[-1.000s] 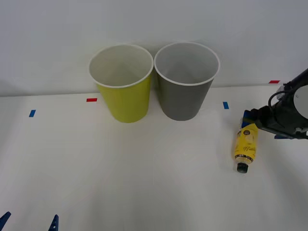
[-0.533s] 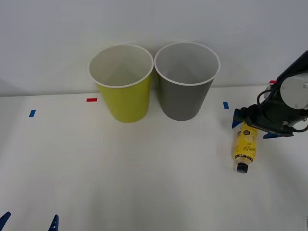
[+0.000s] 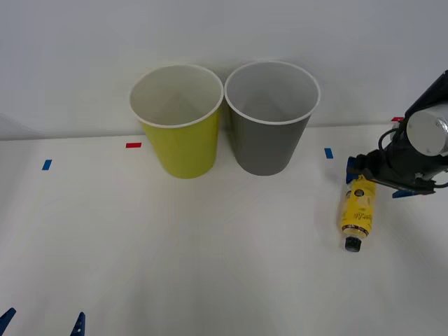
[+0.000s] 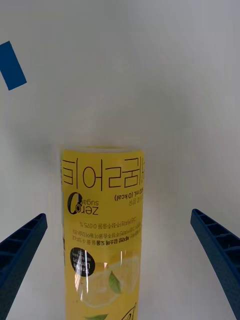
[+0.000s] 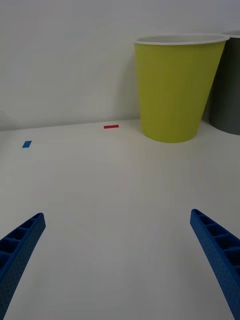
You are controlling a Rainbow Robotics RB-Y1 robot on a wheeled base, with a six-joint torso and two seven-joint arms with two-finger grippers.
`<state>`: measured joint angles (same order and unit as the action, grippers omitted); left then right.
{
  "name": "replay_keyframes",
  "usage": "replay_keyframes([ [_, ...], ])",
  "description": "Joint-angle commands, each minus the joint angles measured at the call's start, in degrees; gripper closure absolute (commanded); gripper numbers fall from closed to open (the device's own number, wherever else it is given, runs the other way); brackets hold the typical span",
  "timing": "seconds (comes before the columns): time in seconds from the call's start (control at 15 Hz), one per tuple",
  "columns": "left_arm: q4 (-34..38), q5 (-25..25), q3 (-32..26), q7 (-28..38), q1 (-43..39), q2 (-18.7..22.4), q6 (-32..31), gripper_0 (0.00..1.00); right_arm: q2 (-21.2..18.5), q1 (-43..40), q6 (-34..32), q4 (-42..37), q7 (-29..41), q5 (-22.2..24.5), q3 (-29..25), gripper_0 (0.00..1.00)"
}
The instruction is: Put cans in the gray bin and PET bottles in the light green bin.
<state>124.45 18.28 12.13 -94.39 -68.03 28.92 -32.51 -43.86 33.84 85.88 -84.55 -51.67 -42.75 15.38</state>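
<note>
PET bottle (image 3: 356, 210) lies flat on the white table (image 3: 210, 245) at the robot's right, black cap toward the robot and base pointing back at the wall. Right gripper (image 3: 376, 178) sits low over the base end with its blue fingers spread wide, one either side, neither touching the label as far as the views tell. Right wrist view fills in what the front view can't: the bottle (image 4: 102, 235) sits between the two fingers (image 4: 217, 250) with clear table showing on both sides, closer to one finger than the other, and the yellow label's print is readable with lemon artwork. A blue tape mark (image 4: 12, 65) lies on the table beyond the bottle. Front view gives the layout instead: light green bin (image 3: 179, 122) and gray bin (image 3: 269, 119) stand upright at the back of the table, side by side, rims all but touching, green on the robot's left. Both look empty from above, pale insides with nothing in them. The bottle is well apart from both, nearer the gray one. Left gripper (image 3: 43, 324) is parked at the near left edge, fingers spread. Left wrist view shows the light green bin (image 5: 175, 90) from the side with a slice of the gray bin (image 5: 227, 85) beside it, plus a red tape mark (image 5: 111, 126) on the table.
</note>
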Motion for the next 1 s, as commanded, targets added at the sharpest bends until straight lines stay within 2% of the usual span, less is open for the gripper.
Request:
replay_keyframes([
  [0.07, 0.00, 0.00, 0.00, 0.00, 0.00, 0.00, -0.01, 0.00, 0.62, 0.00, -0.27, 1.93, -0.01, -0.49, 0.44, 0.00],
  [0.27, 0.00, 0.00, 0.00, 0.00, 0.00, 0.00, -0.01, 0.00, 0.62, 0.00, -1.77, 2.81, 0.87, -0.93, 2.20, 0.00],
  [0.8, 0.00, 0.00, 0.00, 0.00, 0.00, 0.00, -0.01, 0.00, 0.62, 0.00, -3.44, 6.07, 0.95, -1.02, 2.20, 0.00],
  [1.0, 0.00, 0.00, 0.00, 0.00, 0.00, 0.00, -0.01, 0.00, 2.20, 0.00, -5.55, 7.38, 1.39, -0.93, 2.20, 0.00],
])
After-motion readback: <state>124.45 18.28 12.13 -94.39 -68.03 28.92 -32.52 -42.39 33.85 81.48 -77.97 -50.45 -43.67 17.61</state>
